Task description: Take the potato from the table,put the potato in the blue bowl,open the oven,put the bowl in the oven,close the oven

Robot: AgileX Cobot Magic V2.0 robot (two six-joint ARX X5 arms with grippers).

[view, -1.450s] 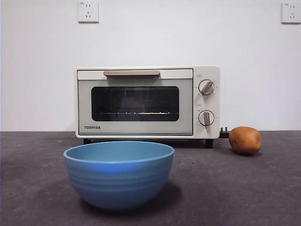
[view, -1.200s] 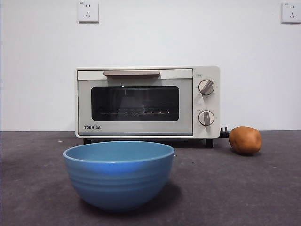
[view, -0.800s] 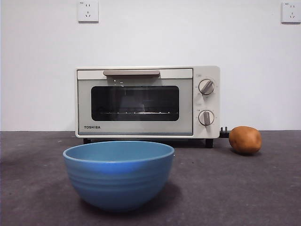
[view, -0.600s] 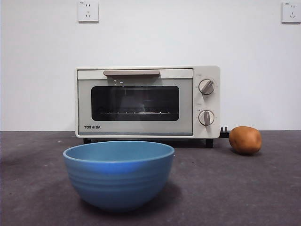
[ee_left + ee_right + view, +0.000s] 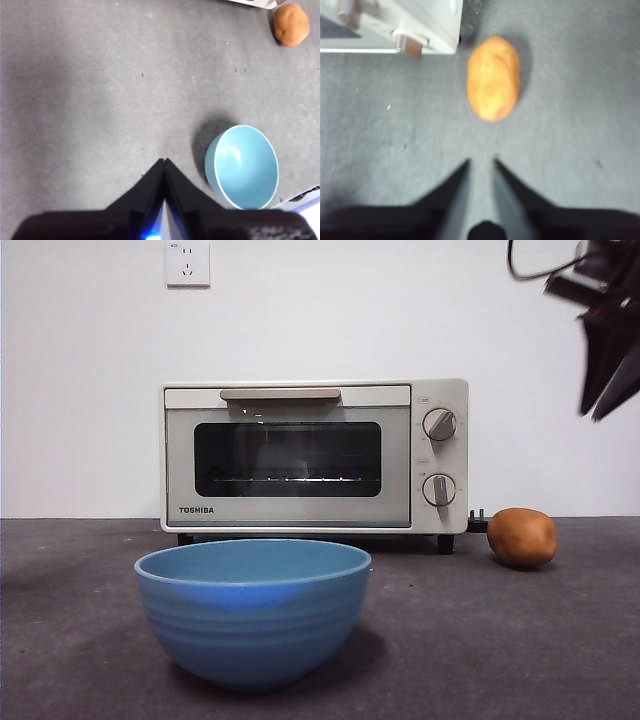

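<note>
The golden-brown potato (image 5: 521, 537) lies on the dark grey table (image 5: 500, 640), just right of the cream oven (image 5: 300, 455), whose door is closed. The empty blue bowl (image 5: 252, 610) stands in front of the oven, near the camera. High above the potato hangs my right gripper (image 5: 597, 412), dark at the top right. In its wrist view the right gripper (image 5: 481, 161) is open with a narrow gap, the potato (image 5: 493, 78) lying a little beyond its tips beside the oven's corner (image 5: 395, 25). My left gripper (image 5: 164, 161) is shut, high over bare table beside the bowl (image 5: 242, 167); the potato (image 5: 291, 24) is far off.
A white wall stands right behind the oven, with a socket (image 5: 187, 262) above it. A black plug (image 5: 478, 520) sticks out at the oven's lower right, close to the potato. Bare table stretches to both sides of the bowl.
My right gripper has come into the front view at the top right, above the potato. Potato, bowl and oven have not moved.
</note>
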